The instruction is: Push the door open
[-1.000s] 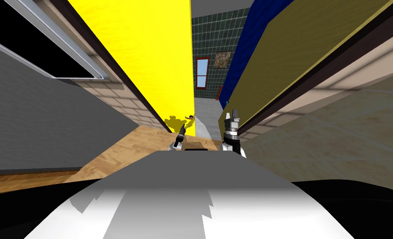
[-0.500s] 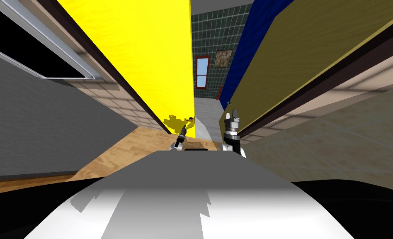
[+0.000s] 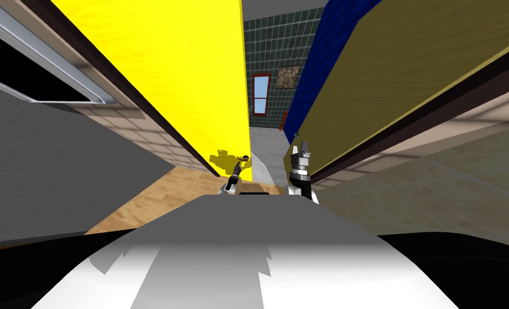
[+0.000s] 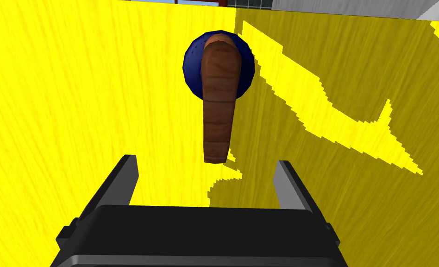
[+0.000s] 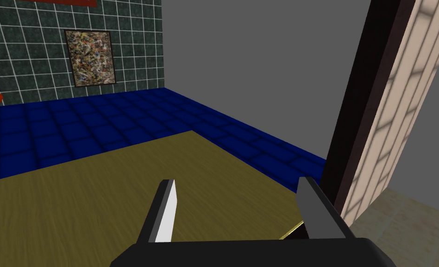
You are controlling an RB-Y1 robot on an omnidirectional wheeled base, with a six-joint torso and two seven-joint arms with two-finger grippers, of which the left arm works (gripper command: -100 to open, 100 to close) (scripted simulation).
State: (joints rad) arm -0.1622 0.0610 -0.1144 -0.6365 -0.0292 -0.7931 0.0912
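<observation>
Two door leaves are in view: one yellow door (image 3: pixel 194 80) and one olive door (image 3: pixel 398 70). The yellow door carries one brown lever handle (image 4: pixel 220 97) on one round blue plate (image 4: pixel 193 60). Beyond hang one framed picture (image 3: pixel 289 76) and one red-framed window (image 3: pixel 261 94). Two claws show, the left claw (image 4: pixel 204 174) and the right claw (image 5: pixel 237 206), each with two fingers (image 4: pixel 123 178).

The left door leaf (image 3: pixel 183 80) stands at the robot's left and the right door leaf (image 3: pixel 387 70) at its right, with a far wall (image 3: pixel 280 43) behind the gap between them. The left end effector (image 4: pixel 206 162) sits just before the lever handle (image 4: pixel 220 102) on the left door leaf.
</observation>
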